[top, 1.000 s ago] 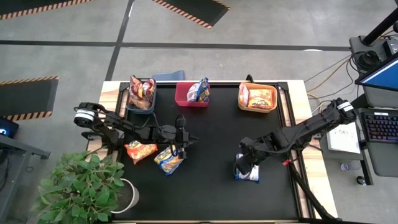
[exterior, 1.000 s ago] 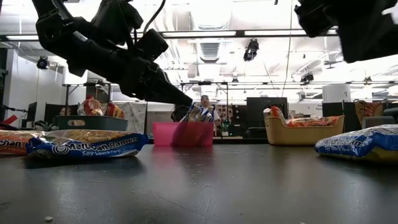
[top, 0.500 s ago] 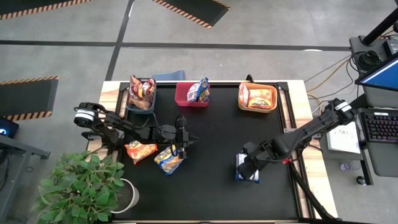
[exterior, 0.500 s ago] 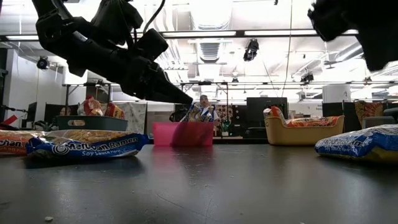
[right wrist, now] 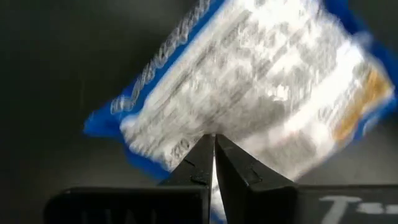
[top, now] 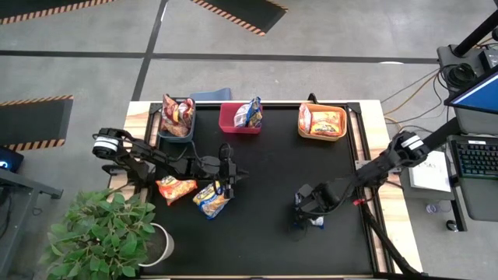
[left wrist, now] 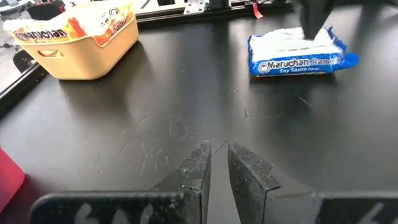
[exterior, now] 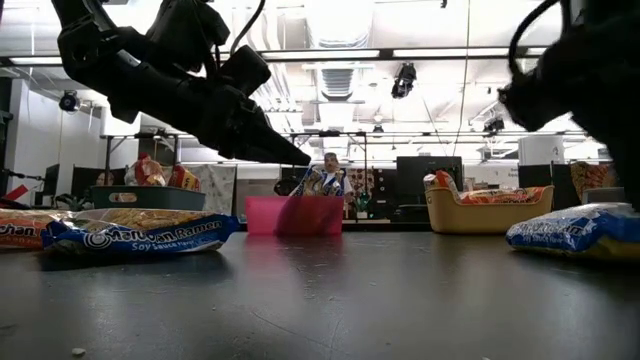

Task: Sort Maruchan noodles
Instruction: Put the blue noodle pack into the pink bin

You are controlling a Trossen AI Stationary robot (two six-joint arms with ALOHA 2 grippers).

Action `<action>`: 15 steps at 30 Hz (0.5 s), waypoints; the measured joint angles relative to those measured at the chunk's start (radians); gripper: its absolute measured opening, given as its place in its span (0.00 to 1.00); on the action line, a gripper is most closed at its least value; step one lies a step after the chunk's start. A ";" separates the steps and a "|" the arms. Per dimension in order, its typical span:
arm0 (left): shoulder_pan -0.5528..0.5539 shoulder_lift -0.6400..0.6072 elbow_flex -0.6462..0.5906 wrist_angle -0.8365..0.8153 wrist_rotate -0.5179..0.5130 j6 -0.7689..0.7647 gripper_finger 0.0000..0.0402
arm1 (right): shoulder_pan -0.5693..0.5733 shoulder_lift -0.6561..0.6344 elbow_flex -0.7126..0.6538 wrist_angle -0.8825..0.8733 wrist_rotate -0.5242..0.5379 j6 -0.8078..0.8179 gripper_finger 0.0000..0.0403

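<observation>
From above, your right pincer point(top: 304, 215) hangs closed over the silver-white and blue crinkly plastic noodle packet point(top: 313, 220) on the black bench point(top: 264, 167); its wrist view confirms: open it next to grasp, left pincer point(left wrist: 215, 163) nearly shut, idle.

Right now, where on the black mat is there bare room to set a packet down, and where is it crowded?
Bare: the middle, between the left gripper and the silver-white and blue packet under the shut right gripper; also the near strip. Crowded: the left side, around the orange packet and blue-and-yellow packet.
</observation>
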 joint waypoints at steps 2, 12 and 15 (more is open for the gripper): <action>0.000 0.000 0.000 0.000 0.000 -0.017 0.09 | -0.021 0.017 0.002 0.018 0.088 -0.033 0.02; 0.000 0.000 0.000 0.009 0.001 -0.069 0.09 | -0.121 -0.033 0.051 0.158 0.473 -0.366 0.02; 0.000 0.000 0.000 0.026 0.001 -0.079 0.09 | -0.121 -0.084 0.048 0.153 0.479 -0.440 0.02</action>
